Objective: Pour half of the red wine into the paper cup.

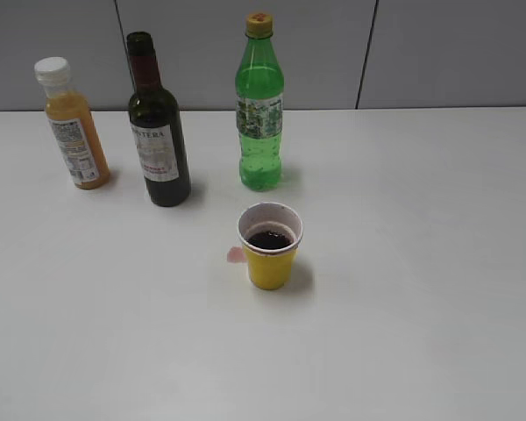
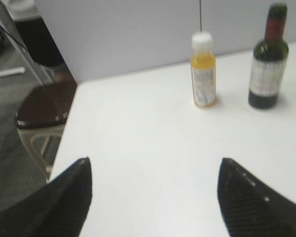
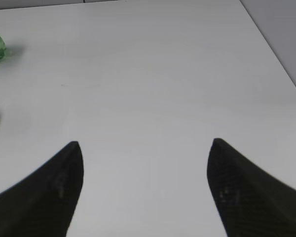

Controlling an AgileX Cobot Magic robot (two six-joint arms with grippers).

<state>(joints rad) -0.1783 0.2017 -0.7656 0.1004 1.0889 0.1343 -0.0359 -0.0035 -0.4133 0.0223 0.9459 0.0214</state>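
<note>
Red wine (image 1: 269, 239) fills the lower part of a small tapered paper cup (image 1: 269, 248), yellow outside with a white rolled rim and pale pinkish inner wall, standing upright near the middle of the smooth white worktop (image 1: 421, 307). Behind it and to the left stands the wine bottle (image 1: 158, 132), dark glossy glass with rounded shoulders, a maroon foil neck, an uncapped mouth and a white label. At far left is a small orange juice bottle (image 1: 73, 127), clear-walled with a white ribbed cap and printed label. Right of the wine bottle rises a translucent green plastic soda bottle (image 1: 260, 110) with a yellow cap and waisted body. All three bottles are upright and stand apart from one another and from the cup. A small pinkish spot (image 1: 235, 255) lies on the worktop just beside the cup's left side.

Neither arm appears in the exterior view. The left fingers (image 2: 155, 195), matte black with a woven carbon-like texture, are spread wide over bare worktop near its left edge, holding nothing; the juice and wine bottles stand well beyond them. The right fingers (image 3: 145, 185), equally dark and pointed, also gape wide and empty above bare worktop.
</note>
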